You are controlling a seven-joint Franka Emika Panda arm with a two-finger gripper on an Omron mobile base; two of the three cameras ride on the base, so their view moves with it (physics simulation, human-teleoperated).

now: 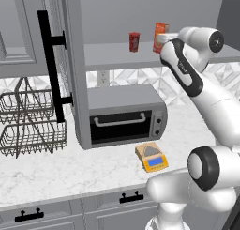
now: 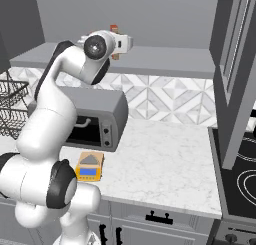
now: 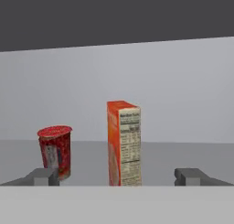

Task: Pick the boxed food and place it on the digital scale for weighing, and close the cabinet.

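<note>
The boxed food (image 3: 124,143) is an orange-red carton standing upright on the cabinet shelf (image 1: 117,55), its nutrition panel facing the hand camera. My gripper (image 3: 118,176) is open, level with the box and just short of it, with the fingertips (image 3: 43,176) spread wide to either side. From the left base view the hand reaches in at the box (image 1: 161,35). The yellow digital scale (image 1: 151,157) lies on the counter in front of the toaster oven. The cabinet's left door (image 1: 70,60) stands open, with its black bar handle (image 1: 51,65) facing me.
A red can (image 3: 55,151) stands on the shelf left of the box. The grey toaster oven (image 1: 124,114) sits under the shelf, with a wire dish rack (image 1: 28,123) to its left. The right cabinet door (image 2: 235,74) hangs open over the stove (image 2: 245,179).
</note>
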